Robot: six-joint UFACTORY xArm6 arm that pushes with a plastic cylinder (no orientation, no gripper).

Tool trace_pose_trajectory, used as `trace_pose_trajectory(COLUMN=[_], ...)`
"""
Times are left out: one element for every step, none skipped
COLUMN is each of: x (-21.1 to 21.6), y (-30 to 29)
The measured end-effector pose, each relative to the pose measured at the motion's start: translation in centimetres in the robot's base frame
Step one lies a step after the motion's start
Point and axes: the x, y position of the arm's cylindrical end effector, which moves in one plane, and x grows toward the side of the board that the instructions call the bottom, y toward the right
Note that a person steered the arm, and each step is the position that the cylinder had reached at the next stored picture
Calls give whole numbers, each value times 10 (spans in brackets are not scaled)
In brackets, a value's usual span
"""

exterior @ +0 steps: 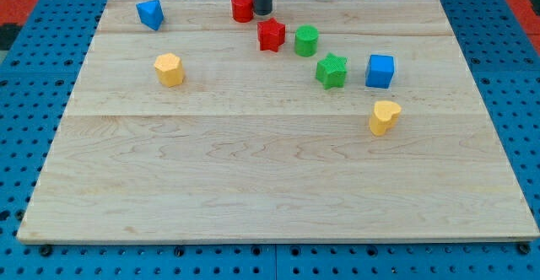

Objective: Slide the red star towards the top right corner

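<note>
Pale wooden table (278,187): no containers are seen on it. Dark rod: my tip (263,13) is set just beside the red cylinder block (242,8), above and slightly left of the red star block (271,35). This end effector has no jaws, so nothing is gripped. Approach step judged; contact from the star's lower left is needed next, the green cylinder block (306,40) being avoided.

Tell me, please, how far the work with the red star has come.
Done: nothing visible; the red star sits top-centre, far from the board's top right corner. In hand: my tip rests just above the star, beside the red cylinder. Left: get to the star's left, then push it past the green cylinder.
</note>
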Motion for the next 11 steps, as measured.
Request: trace_pose_trajectory(x=[-1, 35, 82, 37, -7, -3, 56, 28, -19, -17, 9], y=[-40, -55, -25, -15, 11, -31, -44, 5, 74, 31, 2])
